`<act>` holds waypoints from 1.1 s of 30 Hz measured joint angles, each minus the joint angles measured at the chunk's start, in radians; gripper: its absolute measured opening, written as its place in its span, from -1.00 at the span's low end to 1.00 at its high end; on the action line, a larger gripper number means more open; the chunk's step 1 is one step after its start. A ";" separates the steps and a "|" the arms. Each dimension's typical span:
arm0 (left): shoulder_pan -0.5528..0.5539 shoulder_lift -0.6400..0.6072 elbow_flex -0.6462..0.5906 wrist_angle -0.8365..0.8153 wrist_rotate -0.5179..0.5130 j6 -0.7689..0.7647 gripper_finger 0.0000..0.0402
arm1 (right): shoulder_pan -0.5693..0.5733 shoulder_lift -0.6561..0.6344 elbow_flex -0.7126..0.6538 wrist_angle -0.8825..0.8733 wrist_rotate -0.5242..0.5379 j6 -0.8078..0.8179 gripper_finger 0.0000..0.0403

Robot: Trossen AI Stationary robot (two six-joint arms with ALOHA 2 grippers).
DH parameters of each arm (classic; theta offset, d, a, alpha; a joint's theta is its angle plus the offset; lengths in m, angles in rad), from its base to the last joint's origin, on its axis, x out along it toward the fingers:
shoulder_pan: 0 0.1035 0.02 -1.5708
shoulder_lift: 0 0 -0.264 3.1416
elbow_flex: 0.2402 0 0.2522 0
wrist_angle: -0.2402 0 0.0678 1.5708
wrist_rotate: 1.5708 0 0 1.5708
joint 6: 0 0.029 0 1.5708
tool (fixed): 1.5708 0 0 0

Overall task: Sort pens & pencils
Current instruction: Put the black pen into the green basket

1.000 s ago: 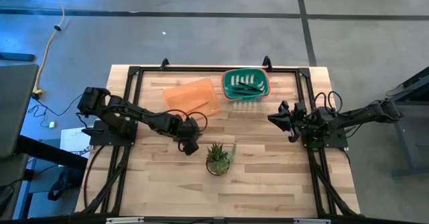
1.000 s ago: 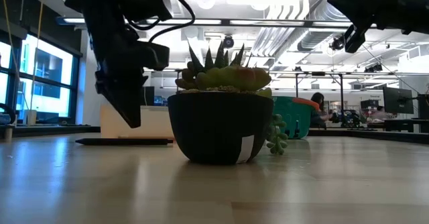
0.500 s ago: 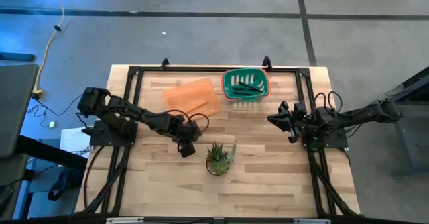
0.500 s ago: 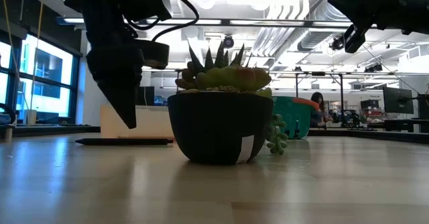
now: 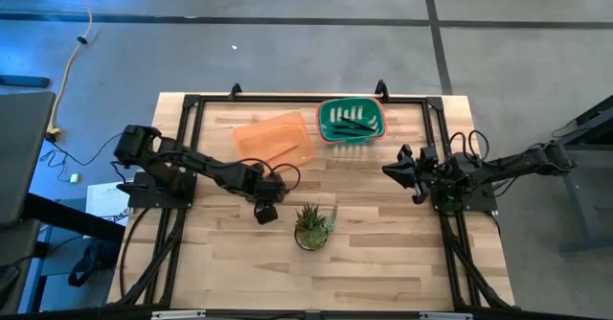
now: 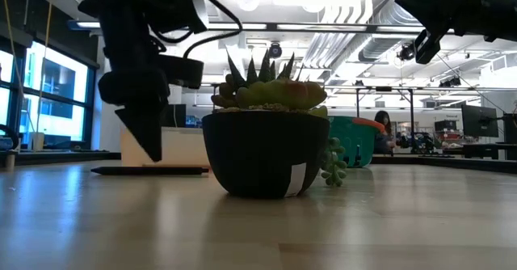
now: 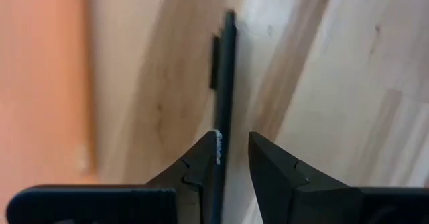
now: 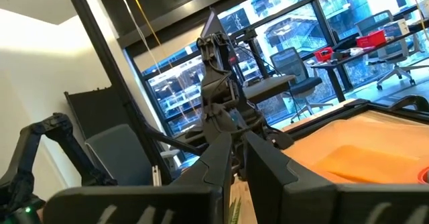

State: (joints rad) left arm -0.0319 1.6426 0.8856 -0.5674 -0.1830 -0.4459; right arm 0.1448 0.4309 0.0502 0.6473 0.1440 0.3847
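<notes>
Left claw, fingers parted astride thin dark pen flat on pale wooden tabletop: lower squarely, then close mid-shaft.

The high camera looks straight down on the whole table. The low one sits at table height, close in front of the potted plant — also central from above. Each wrist camera peers past its own fingers — left at wood, right across the table.
</notes>
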 joint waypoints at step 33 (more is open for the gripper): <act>0.006 0.035 0.026 -0.038 -0.015 0.013 -0.62 | 0.000 0.000 0.000 0.006 -0.005 0.011 -0.84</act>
State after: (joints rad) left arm -0.0254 1.6780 0.9121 -0.6056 -0.1982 -0.4324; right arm 0.1448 0.4305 0.0502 0.6537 0.1387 0.3958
